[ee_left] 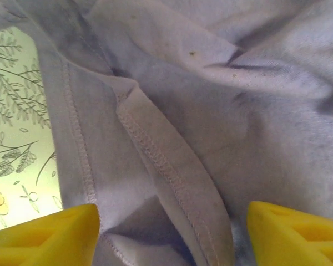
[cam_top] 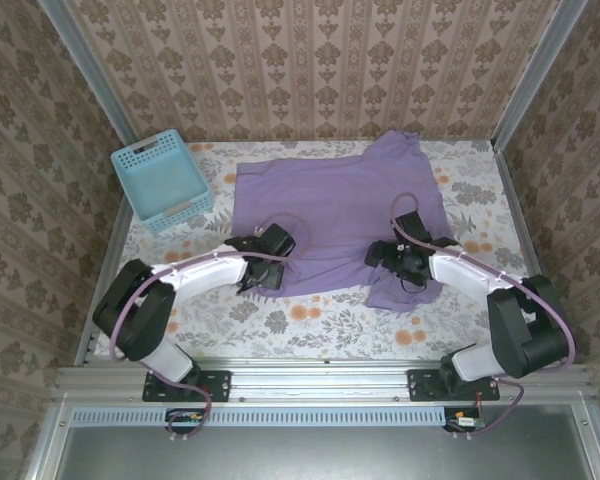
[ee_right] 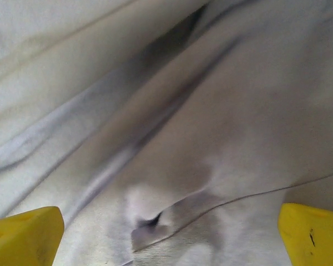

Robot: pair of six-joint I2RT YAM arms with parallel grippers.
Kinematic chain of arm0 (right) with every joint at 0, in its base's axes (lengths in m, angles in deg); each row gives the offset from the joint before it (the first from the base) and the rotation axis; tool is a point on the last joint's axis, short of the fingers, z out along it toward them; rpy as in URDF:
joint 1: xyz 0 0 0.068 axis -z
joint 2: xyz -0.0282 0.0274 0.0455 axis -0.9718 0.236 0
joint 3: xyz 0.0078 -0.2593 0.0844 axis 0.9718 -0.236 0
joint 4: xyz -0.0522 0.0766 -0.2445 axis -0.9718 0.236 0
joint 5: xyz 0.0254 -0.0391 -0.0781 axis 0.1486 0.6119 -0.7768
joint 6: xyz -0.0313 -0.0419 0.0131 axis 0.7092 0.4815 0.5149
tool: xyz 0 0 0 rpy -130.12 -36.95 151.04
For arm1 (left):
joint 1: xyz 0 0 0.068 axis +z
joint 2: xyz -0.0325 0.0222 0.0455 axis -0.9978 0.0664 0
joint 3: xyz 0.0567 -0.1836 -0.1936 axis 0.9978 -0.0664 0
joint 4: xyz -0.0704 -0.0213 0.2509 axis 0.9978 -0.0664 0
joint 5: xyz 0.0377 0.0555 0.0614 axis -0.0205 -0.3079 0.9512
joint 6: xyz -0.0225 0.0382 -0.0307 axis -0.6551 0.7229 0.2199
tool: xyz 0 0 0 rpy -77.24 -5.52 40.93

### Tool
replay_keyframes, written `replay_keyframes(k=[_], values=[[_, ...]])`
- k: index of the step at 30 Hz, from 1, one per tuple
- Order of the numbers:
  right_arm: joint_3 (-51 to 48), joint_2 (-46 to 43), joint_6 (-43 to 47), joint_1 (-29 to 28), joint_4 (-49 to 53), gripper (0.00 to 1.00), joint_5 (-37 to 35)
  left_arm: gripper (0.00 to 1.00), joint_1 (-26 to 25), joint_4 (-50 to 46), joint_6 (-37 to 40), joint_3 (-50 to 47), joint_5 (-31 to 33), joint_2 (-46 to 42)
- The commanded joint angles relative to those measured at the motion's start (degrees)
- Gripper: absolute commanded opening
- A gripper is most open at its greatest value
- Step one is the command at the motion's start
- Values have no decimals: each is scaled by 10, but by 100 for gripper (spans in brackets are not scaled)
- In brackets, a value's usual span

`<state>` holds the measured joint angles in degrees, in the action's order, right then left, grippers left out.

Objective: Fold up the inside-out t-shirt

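The inside-out t-shirt [cam_top: 330, 210] lies spread on the table, lavender-purple, with a sleeve bunched at the far right. My left gripper [cam_top: 263, 268] hangs low over the shirt's near left hem. In the left wrist view its yellow fingers [ee_left: 50, 235] stand apart around a stitched hem fold of the t-shirt [ee_left: 172, 166], and the left gripper [ee_left: 172, 235] is open. My right gripper [cam_top: 395, 258] hovers over the shirt's near right part. In the right wrist view the right gripper [ee_right: 169, 235] is wide open above wrinkled t-shirt cloth [ee_right: 211, 111] and a thin edge of fabric.
A light-blue lattice basket [cam_top: 160, 180] stands at the table's far left, beside the shirt. The floral tablecloth [cam_top: 310, 325] shows bare between the shirt and the near edge, and also left of the hem [ee_left: 16, 138]. Patterned walls close in three sides.
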<state>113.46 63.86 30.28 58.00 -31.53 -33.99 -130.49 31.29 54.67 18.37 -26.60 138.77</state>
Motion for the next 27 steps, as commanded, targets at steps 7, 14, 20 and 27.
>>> replay_keyframes(k=[7, 14, 20, 27], values=[[-36, 6, -61, 34, 11, 100, -24, 61, 21, -43, -33, -7, 26, 30], [-44, 0, -64, 89, 17, 100, -5, 49, 60, -23, -104, -94, 21, -58], [-44, -21, -53, 123, 36, 100, -18, 43, 97, -19, -147, -170, 10, -177], [-27, -94, -21, 98, 64, 100, -28, 43, 48, 16, -131, -179, -48, -282]])
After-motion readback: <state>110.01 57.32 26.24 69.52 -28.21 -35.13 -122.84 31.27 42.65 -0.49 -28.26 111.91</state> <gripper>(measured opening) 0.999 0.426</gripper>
